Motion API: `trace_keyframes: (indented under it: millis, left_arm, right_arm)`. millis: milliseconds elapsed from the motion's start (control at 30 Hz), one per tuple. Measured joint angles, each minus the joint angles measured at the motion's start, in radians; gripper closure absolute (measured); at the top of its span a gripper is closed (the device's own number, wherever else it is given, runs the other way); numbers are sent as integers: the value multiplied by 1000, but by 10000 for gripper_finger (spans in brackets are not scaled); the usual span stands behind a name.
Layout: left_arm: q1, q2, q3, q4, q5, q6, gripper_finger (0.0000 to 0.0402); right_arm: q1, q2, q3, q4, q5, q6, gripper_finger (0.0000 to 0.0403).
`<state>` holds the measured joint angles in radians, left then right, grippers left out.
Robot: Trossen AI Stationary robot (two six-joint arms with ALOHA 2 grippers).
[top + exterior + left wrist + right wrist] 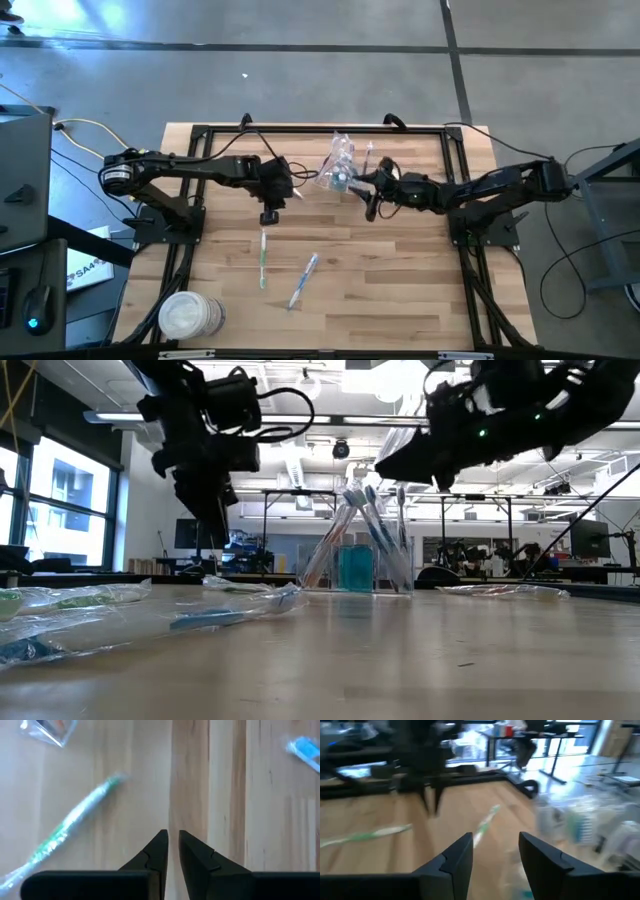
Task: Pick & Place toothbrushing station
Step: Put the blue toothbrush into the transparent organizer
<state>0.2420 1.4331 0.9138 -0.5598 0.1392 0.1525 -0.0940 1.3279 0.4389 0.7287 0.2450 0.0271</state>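
Observation:
A small clear cup (340, 170) holding several toothbrushes stands upright on its base on the far middle of the wooden table; it also shows in the low view (355, 565). A green wrapped toothbrush (263, 258) and a blue one (303, 278) lie flat on the boards nearer the front. My left gripper (270, 216) hangs shut over bare wood, pointing steeply down, with the green toothbrush (70, 825) off to one side. My right gripper (366, 190) hovers open and nearly level just right of the cup (580, 827), nothing between its fingers.
A round tub with a white top sits at the near left corner. A black frame rail (300, 130) runs along the table's far edge, with more rails at the sides. Crumpled clear wrappers (60, 610) lie on the table's left part. Open boards lie at the near right.

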Motion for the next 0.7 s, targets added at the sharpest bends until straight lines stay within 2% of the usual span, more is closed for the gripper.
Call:
trace_keyframes:
  millis: [133, 267, 700]
  left_arm:
    - [-21, 0, 0, -61, 61, -33, 355]
    - [-88, -1, 0, -104, 119, -117, 355]
    - [-374, 4, 0, -164, 122, -453, 355]
  right_arm:
    - [75, -44, 0, -21, 0, 1, 251]
    - [139, -66, 0, -23, 0, -3, 251]
    - [188, -71, 0, -17, 0, -5, 251]
